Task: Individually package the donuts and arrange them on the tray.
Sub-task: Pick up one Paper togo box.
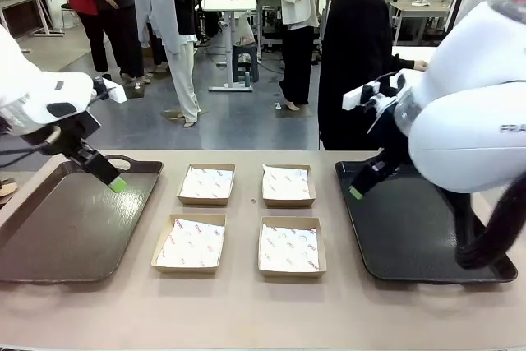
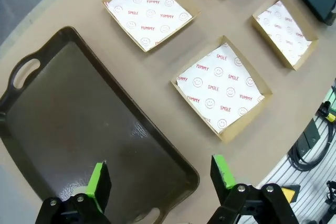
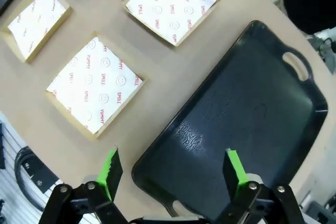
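Left gripper: spread wide, holds nothing, hovers over brown tray, probably without touching. Right gripper: equally wide, empty, over black tray; lined boxes beside.

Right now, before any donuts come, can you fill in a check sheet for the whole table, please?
Surface: tan table, bare at the near edge.
Job's things: donuts, nothing seen; brown tray on the left and black tray on the right, both with nothing on them; four cardboard boxes with printed paper liners in a two-by-two block between them.
Clutter: one tiny speck between the two far boxes.
Grippers: left gripper over the brown tray, jaws open and holding nothing; right gripper over the black tray, jaws open and holding nothing.
Cables: black cables past the table edge.
Surroundings: a person in black at the far side; more people and tables behind.
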Controlling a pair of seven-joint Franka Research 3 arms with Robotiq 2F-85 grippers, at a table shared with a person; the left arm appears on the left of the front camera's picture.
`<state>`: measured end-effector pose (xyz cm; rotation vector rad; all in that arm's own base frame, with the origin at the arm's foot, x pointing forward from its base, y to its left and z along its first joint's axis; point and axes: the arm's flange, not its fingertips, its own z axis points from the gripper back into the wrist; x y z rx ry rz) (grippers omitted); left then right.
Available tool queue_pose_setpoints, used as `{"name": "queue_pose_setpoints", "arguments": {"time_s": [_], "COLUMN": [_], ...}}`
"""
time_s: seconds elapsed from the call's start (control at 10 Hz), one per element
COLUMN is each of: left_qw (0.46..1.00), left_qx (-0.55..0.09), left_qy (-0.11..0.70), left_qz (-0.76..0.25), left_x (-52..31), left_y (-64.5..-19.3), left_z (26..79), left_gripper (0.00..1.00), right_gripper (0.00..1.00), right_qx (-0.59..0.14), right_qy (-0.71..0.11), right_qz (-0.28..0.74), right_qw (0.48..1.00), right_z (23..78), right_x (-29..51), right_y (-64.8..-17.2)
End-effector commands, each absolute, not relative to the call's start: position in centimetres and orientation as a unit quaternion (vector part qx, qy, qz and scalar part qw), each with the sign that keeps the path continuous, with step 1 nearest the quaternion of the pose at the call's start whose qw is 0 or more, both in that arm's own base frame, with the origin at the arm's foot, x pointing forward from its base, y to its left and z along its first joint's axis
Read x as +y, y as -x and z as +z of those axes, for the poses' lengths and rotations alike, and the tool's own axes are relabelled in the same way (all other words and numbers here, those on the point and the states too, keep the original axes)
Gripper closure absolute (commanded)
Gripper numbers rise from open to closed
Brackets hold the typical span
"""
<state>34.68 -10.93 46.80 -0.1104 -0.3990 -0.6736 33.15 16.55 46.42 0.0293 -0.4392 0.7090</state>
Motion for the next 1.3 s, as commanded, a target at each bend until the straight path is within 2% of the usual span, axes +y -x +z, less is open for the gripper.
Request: {"name": "queue_pose_setpoints", "arguments": {"time_s": [0.0,0.1,0.2,0.3,0.4,0.6,0.7,0.9,1.1,1.2], "left_qw": [0.926,0.923,0.916,0.909,0.892,0.839,0.838,0.845,0.829,0.813], "left_qx": [-0.201,-0.194,-0.222,-0.225,-0.219,-0.189,-0.155,-0.057,-0.026,-0.033], "left_qy": [0.047,0.054,0.138,0.234,0.325,0.490,0.510,0.526,0.552,0.578], "left_qz": [-0.317,-0.328,-0.305,-0.262,-0.223,-0.143,-0.120,-0.082,-0.081,-0.069], "left_x": [-11.9,-10.9,-9.6,-8.0,-6.1,-1.7,0.0,3.1,6.2,8.1], "left_y": [-36.6,-34.7,-36.4,-36.5,-37.6,-39.5,-40.8,-40.9,-40.5,-40.2], "left_z": [44.2,46.8,46.7,47.7,47.7,46.3,44.8,41.6,39.1,37.9], "left_gripper": [0.00,0.00,0.00,0.00,0.00,0.00,0.00,0.00,0.00,0.00], "right_gripper": [0.00,0.00,0.00,0.00,0.00,0.00,0.00,0.00,0.00,0.00], "right_qx": [-0.211,-0.211,-0.240,-0.268,-0.282,-0.276,-0.278,-0.227,-0.212,-0.203], "right_qy": [-0.020,-0.281,-0.455,-0.582,-0.658,-0.752,-0.768,-0.769,-0.766,-0.761], "right_qz": [0.346,0.350,0.311,0.236,0.169,0.050,0.012,-0.032,-0.045,-0.052], "right_qw": [0.914,0.868,0.799,0.731,0.677,0.596,0.577,0.596,0.605,0.614], "right_z": [45.7,46.1,46.4,47.0,46.3,43.2,41.0,37.9,36.5,36.0], "right_x": [16.9,15.4,12.2,8.0,3.8,-3.2,-5.4,-7.5,-8.7,-9.3], "right_y": [-33.6,-34.7,-36.2,-36.1,-36.5,-36.7,-37.2,-35.3,-34.4,-34.0]}}
